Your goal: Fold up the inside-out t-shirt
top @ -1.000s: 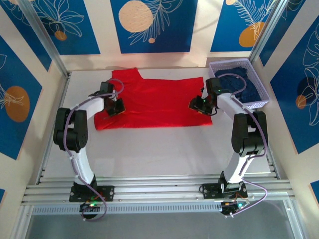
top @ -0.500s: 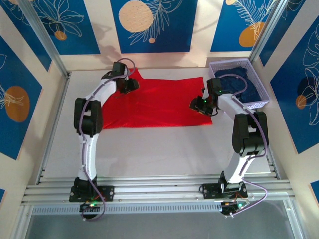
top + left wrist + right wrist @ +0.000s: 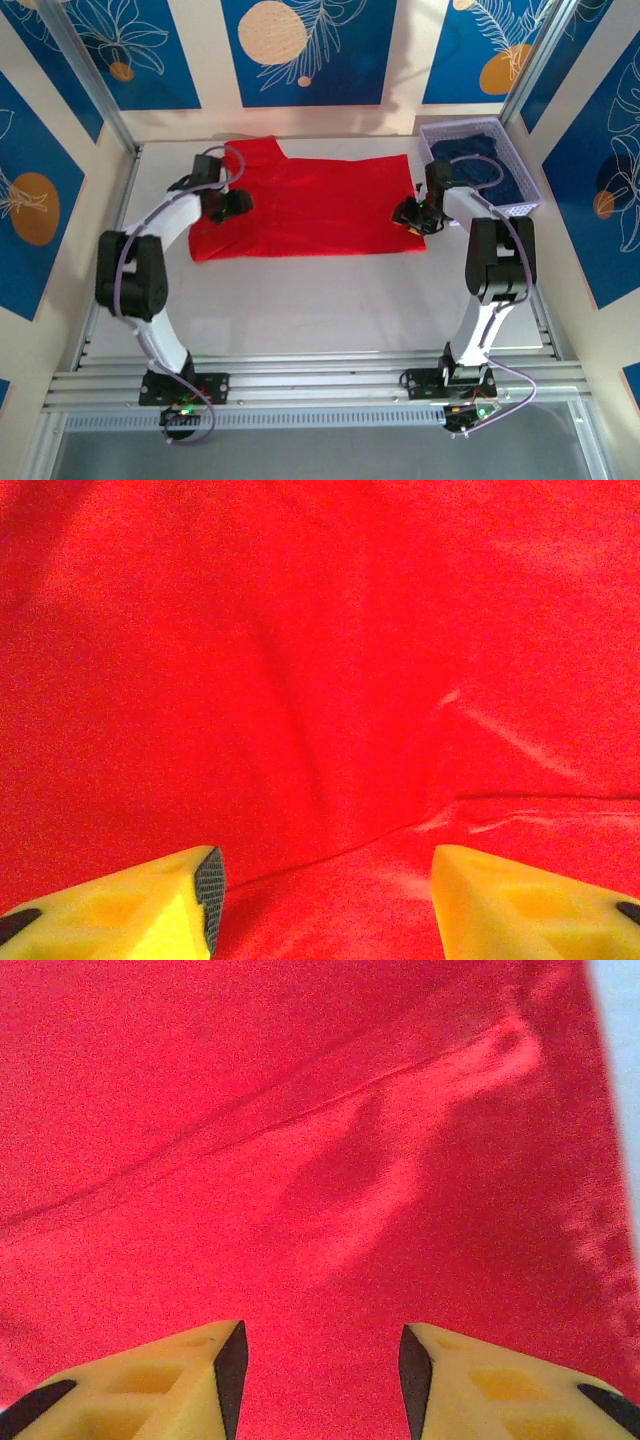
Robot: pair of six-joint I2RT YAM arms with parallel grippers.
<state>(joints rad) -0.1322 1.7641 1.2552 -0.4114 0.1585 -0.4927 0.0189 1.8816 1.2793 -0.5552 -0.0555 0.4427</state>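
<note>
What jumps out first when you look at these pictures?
A bright red cloth t-shirt lies spread across the far half of the table. The left end effector is over its left side, the right end effector over its right edge. A lavender plastic basket of dark navy clothing stands in the far right corner.

We see the t-shirt [image 3: 350,660] as soft, matt red cloth, finely grained and faintly creased ahead of the smooth yellow plastic fingers [image 3: 120,912].
</note>
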